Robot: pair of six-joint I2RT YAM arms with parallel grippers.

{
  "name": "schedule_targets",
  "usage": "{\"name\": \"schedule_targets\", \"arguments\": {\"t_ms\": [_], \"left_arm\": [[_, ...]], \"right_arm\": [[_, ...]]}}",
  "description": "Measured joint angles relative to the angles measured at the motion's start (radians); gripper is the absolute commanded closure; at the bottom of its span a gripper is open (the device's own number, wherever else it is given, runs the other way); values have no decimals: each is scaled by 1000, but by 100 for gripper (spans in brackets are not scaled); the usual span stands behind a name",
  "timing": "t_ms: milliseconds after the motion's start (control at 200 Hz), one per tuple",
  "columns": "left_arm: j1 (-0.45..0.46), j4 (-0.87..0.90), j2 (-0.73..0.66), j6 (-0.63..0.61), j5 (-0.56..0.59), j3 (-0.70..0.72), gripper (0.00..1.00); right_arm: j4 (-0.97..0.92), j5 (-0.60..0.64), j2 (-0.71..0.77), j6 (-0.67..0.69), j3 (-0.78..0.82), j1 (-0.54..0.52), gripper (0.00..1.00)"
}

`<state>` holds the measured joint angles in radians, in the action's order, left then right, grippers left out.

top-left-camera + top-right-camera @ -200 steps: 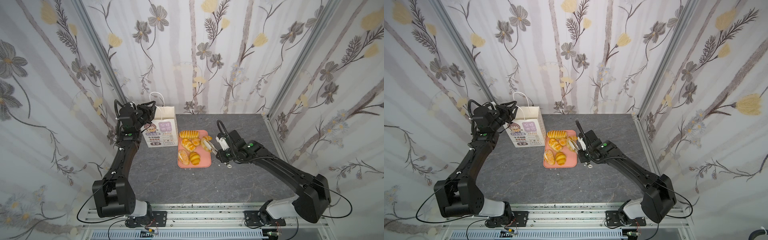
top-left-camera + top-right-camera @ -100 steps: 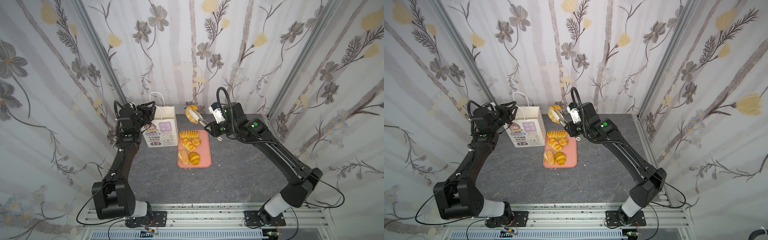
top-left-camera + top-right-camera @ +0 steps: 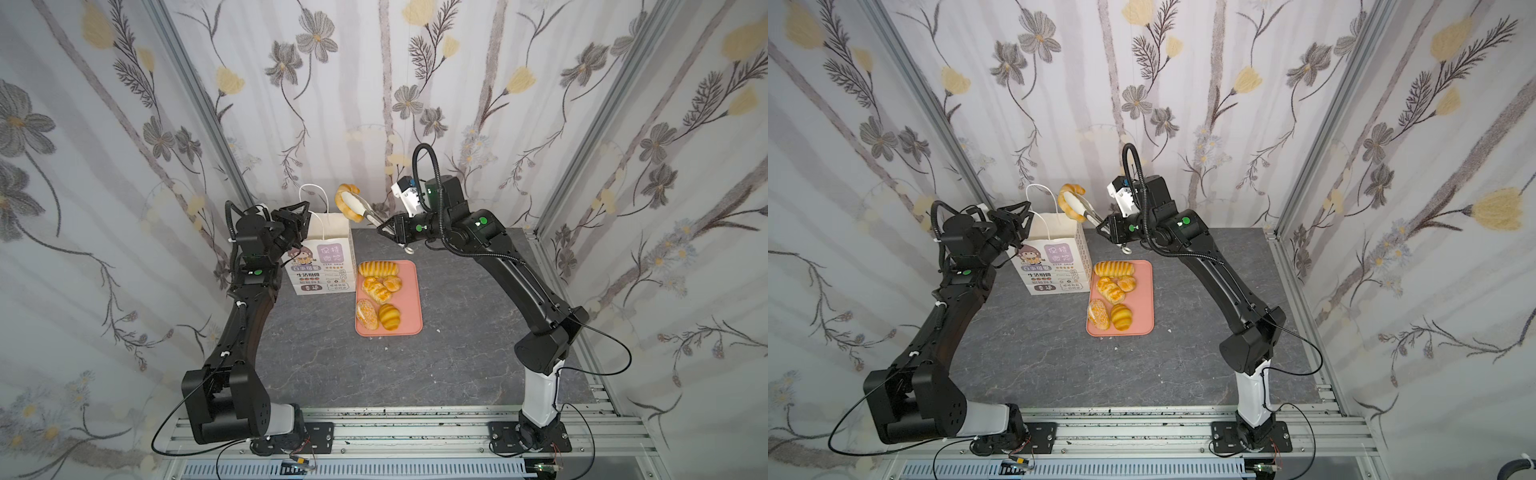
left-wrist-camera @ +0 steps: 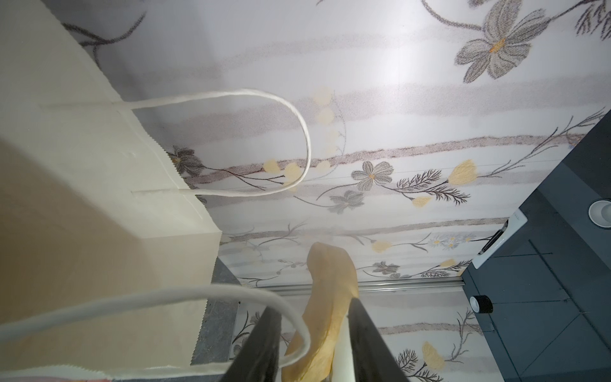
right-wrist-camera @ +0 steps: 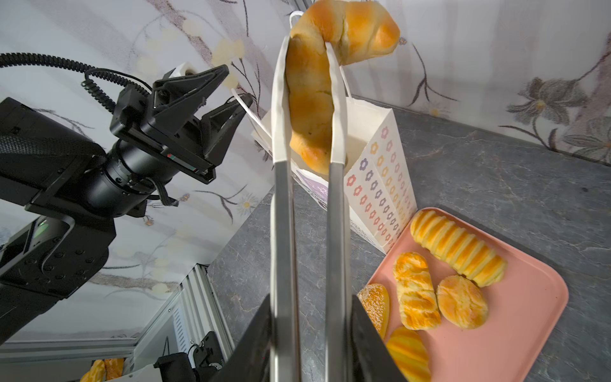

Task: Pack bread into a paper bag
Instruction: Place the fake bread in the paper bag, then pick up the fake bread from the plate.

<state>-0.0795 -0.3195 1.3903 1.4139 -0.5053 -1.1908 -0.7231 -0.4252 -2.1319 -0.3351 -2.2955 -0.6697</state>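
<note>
Floral wallpaper (image 3: 374, 83) closes round a grey stone table (image 3: 457, 365). We find the paper bag (image 3: 328, 232) standing upright toward eleven o'clock. The pink tray (image 3: 409, 291) sits just beside it at its four o'clock, with five rolls (image 3: 378, 269) on it. Our right gripper (image 3: 387, 227) is clamped on metal tongs (image 5: 281, 231), which pinch a croissant (image 3: 341, 198) above the bag's one-o'clock corner. Our left gripper (image 3: 302, 222) has its jaws slightly apart, and the bag's cord handle (image 4: 211, 291) is looped between them.
</note>
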Motion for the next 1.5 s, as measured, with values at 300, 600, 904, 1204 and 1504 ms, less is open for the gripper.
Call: {"name": "schedule_targets", "arguments": {"t_ms": [300,600,904,1204,1504], "left_arm": [[0,3,-6,0,1,0,64],[2,3,-6,1,1,0,63],[2,5,-8,1,0,-4,63],[2,18,-8,1,0,-4,63],[2,18,-10,1,0,-3,63]], "right_arm": [[25,-73,-89,-68,-48,-13,65],[62,-96,-171,-102,-117,-19,64],[68,-97,-231,-118,-124,-19,60],[68,-99,-231,-124,-126,-17,51],[34,-97,-169,-112,-126,-10,53]]}}
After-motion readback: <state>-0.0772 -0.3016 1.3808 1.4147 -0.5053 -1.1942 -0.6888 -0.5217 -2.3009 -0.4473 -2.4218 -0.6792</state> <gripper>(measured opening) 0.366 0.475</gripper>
